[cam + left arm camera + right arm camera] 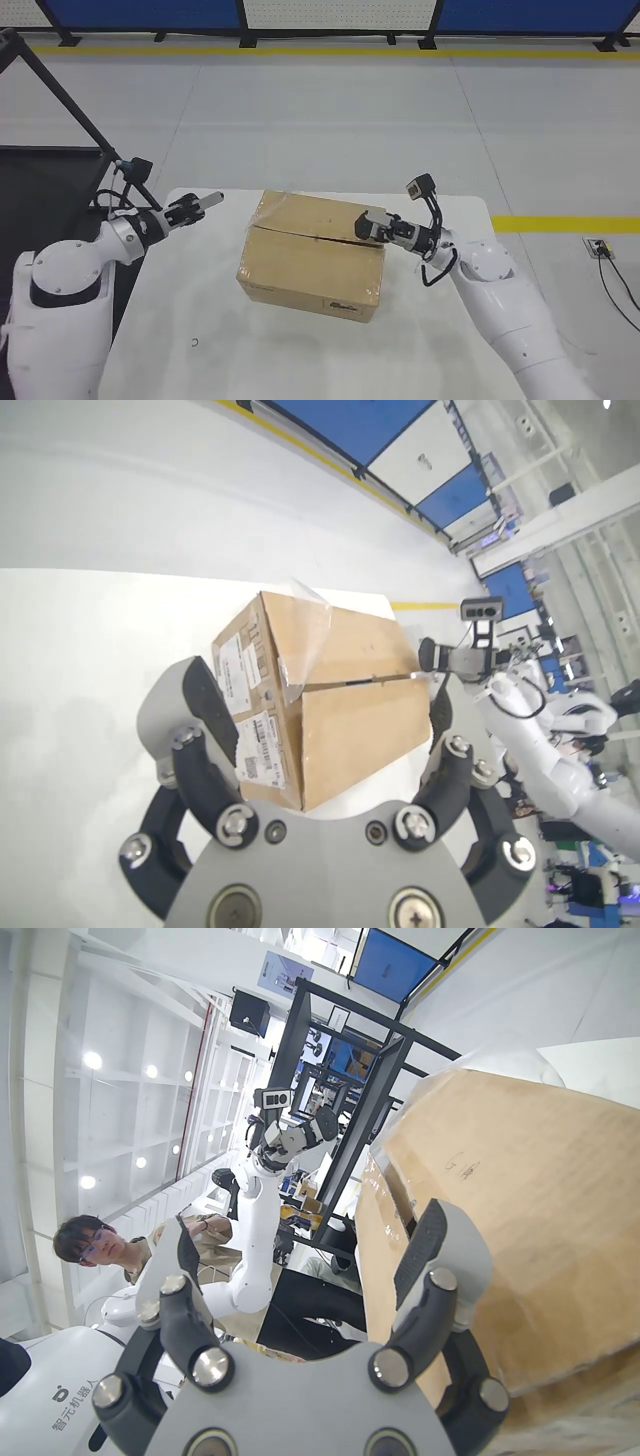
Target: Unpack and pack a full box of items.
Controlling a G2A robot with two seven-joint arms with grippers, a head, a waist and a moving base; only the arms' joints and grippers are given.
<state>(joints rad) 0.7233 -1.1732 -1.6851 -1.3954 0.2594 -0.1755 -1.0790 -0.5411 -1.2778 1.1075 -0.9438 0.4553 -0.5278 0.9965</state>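
A brown cardboard box (312, 258) sits closed in the middle of the white table (190, 300), with its top seam slightly gapped. Loose clear tape (306, 625) sticks up at its left end. My left gripper (205, 203) hangs open above the table, left of the box (360, 705) and apart from it, fingers (210, 705) spread wide. My right gripper (366, 228) is open at the box's right end, by the seam. In the right wrist view one of its fingers (425, 1243) lies against the box (530, 1188) near the flap gap, while the other is in free air.
A black metal rack (50, 190) stands beside the table's left edge. A small ring-shaped scrap (194, 343) lies near the table's front left. Bare tabletop extends in front of the box and to its left.
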